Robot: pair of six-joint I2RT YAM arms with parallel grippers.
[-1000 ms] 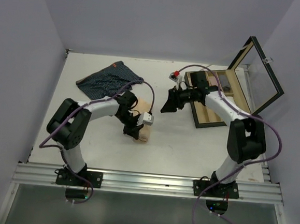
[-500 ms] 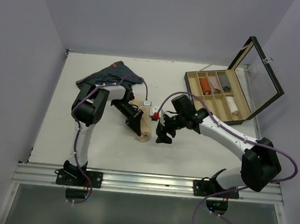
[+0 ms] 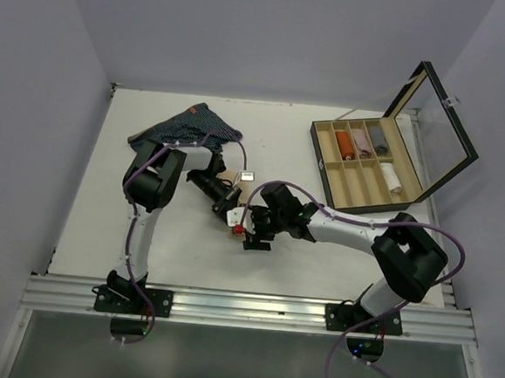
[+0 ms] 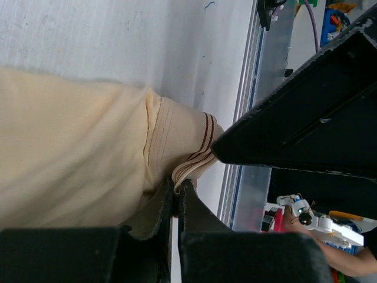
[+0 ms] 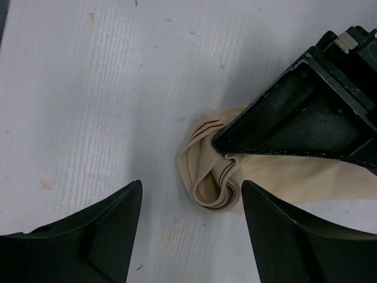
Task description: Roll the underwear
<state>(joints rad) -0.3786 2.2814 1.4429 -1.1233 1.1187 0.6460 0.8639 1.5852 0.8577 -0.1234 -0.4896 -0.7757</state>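
White table (image 3: 316, 273), pale lilac walls (image 3: 247, 31)

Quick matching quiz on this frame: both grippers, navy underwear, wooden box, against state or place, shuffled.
Column 1
1. left gripper
2. right gripper
3. navy underwear
4. wooden box

Column 2
A. lid up, far right
B. open, facing the rolled end of the beige underwear
C. bunched, far left
D. shut on the beige underwear's striped band

Pairs: 1-D, 2-B, 3-C, 4-A
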